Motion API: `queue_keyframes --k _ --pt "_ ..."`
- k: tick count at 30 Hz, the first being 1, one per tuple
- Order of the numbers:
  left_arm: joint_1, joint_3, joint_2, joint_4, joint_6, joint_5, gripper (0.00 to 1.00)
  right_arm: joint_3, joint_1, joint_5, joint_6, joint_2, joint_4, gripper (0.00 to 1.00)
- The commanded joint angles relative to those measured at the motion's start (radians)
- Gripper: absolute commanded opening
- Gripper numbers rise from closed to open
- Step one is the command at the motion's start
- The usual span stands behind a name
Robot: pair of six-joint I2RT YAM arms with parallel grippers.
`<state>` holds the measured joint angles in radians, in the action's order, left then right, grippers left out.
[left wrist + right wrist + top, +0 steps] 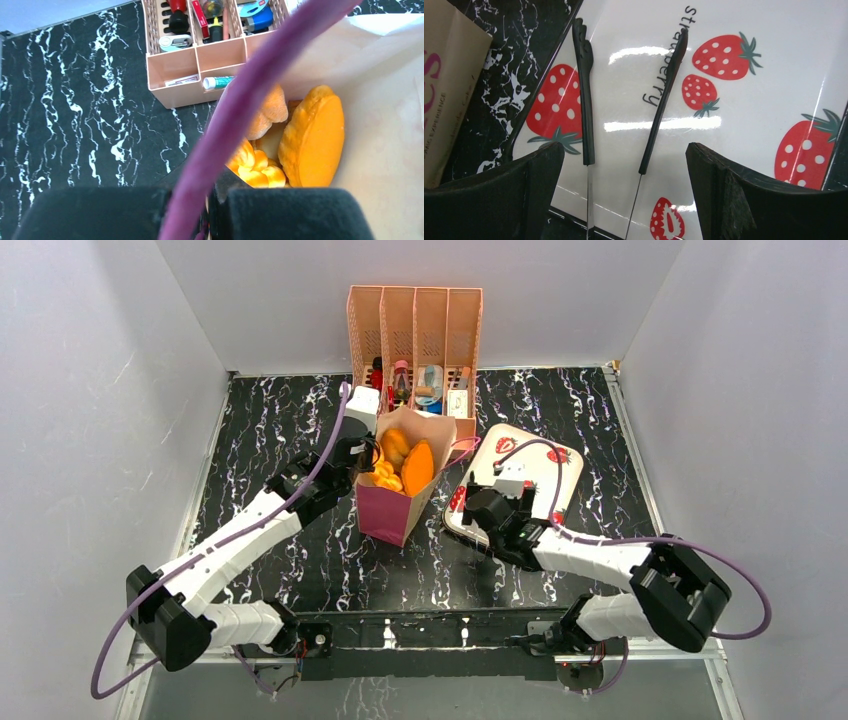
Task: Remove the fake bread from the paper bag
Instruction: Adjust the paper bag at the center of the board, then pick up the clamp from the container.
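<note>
Reference: clock directions are read in the top view, with 12 o'clock at the far wall.
Paper bag (pixel 385 515) (pixel 380 150) (pixel 454 90): stands upright at mid-table, mouth open upward, cream body with a magenta band at the base.
Paper bag contents: the fake bread (pixel 415 465) (pixel 312 137) is all inside. A broad orange loaf leans on the 3 o'clock wall, a paler loaf (pixel 270 112) is beside it, and a ridged croissant (pixel 255 167) lies lower, toward the 9 o'clock wall.
File organiser (pixel 415 315) (pixel 172 90): peach, slotted, four upright bays, just beyond the bag at 12 o'clock.
File organiser contents: small pens and stationery-like items in the bays. A white tube (pixel 217 81) with a teal end lies in a low front compartment.
Tray (pixel 535 465) (pixel 734 125): white with a strawberry print, on the table (pixel 270 440) at 3 o'clock of the bag.
Tray contents: two slim black strips (pixel 585 95) show on its surface; what they are cannot be told.
Left pincer (pixel 362 455) (pixel 212 205): at the bag's 9 o'clock rim, pads drawn fully together. A blurred purple band (pixel 260 85) covers the gap, so whether paper is pinched cannot be told.
Right pincer (pixel 472 505) (pixel 624 190): spread wide, holding nothing, above the tray's 9 o'clock end.
</note>
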<state>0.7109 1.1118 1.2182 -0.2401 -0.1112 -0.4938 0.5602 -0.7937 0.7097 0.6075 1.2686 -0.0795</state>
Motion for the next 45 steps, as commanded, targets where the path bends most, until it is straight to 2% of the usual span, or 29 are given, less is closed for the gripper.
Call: queue_keyframes --k 1,10,13,17,24,32,45 --pt "0.004 0.046 -0.052 0.052 0.086 -0.084 0.0 0.003 -0.043 0.062 0.063 0.042 0.011 0.93" --pt "0.004 0.061 -0.102 0.085 0.229 -0.22 0.0 0.001 -0.068 0.091 0.083 0.138 0.067 0.89" --pt "0.004 0.013 -0.154 0.142 0.284 -0.309 0.0 -0.013 -0.07 0.096 0.07 0.152 0.102 0.74" --pt "0.004 -0.081 -0.176 0.189 0.261 -0.332 0.0 -0.022 -0.07 0.067 0.049 0.168 0.139 0.57" --pt "0.004 -0.169 -0.187 0.119 0.126 -0.302 0.0 -0.039 -0.068 0.008 0.035 0.163 0.169 0.45" --pt "0.009 -0.2 -0.203 0.092 0.063 -0.249 0.0 -0.056 -0.068 -0.038 0.03 -0.015 0.118 0.41" --pt "0.04 -0.207 -0.275 0.108 -0.016 -0.047 0.0 0.005 -0.068 -0.066 0.046 -0.298 -0.065 0.38"
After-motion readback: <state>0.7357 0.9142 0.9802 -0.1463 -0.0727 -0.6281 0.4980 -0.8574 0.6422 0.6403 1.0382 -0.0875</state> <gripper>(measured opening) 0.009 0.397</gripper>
